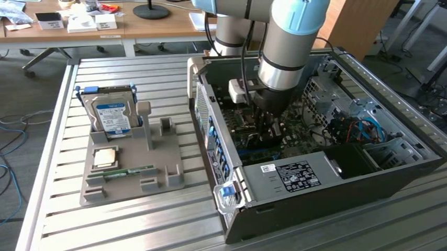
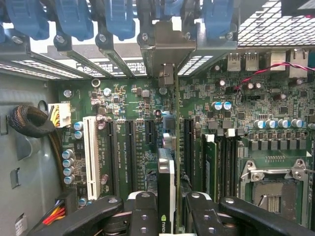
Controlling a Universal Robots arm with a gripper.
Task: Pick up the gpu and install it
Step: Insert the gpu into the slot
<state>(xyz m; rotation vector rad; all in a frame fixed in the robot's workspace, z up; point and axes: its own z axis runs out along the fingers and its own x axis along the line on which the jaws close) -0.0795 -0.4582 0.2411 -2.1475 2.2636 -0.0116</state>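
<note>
My gripper (image 1: 269, 116) reaches down into the open computer case (image 1: 391, 172), over the motherboard (image 2: 123, 98). In the wrist view the gpu (image 2: 166, 172) shows edge-on, a thin dark card clamped between my black fingers (image 2: 140, 216). My gripper (image 2: 170, 219) is shut on it. The card stands upright among the black expansion slots (image 2: 129, 152), to one side of the white slot (image 2: 90, 157). Its silver end bracket (image 2: 167, 59) sits at the case's rear slot openings. Whether its lower edge is in a slot is hidden.
Blue latches (image 2: 74, 19) line the rear openings. A sleeved cable bundle (image 2: 29, 120) and the CPU socket (image 2: 275, 182) flank the slots. Outside the case, a grey fixture (image 1: 164, 175) holds a hard drive (image 1: 112, 115), a chip (image 1: 104, 157) and a memory stick (image 1: 129, 171).
</note>
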